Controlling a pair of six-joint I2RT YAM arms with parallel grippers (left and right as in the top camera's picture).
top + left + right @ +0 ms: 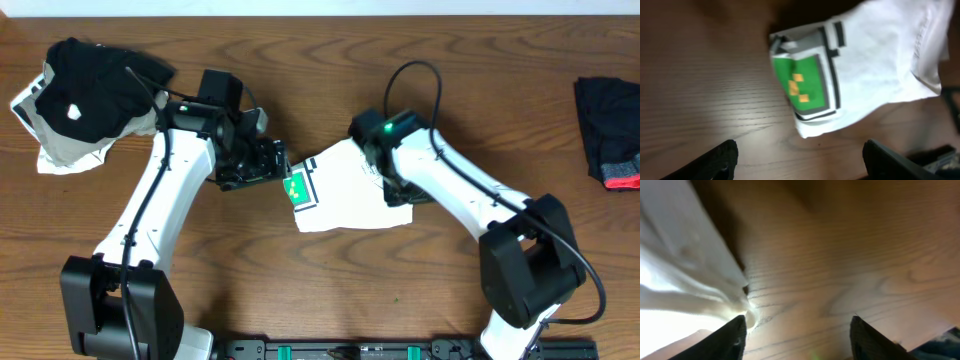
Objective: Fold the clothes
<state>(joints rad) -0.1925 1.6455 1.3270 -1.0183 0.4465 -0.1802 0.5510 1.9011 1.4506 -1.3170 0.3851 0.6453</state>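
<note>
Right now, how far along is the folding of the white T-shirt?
Not begun, it seems: the white T-shirt lies as a small crumpled bundle in the middle of the table, green mark up. In hand: nothing; the left hand and right hand are open at its two ends. Left: all of the folding.

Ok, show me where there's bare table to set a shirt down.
Free: far-side wood between the white T-shirt and the red-trimmed black garment; also the front strip below the shirt. Crowded: around the T-shirt and the far-left clothes pile.
</note>
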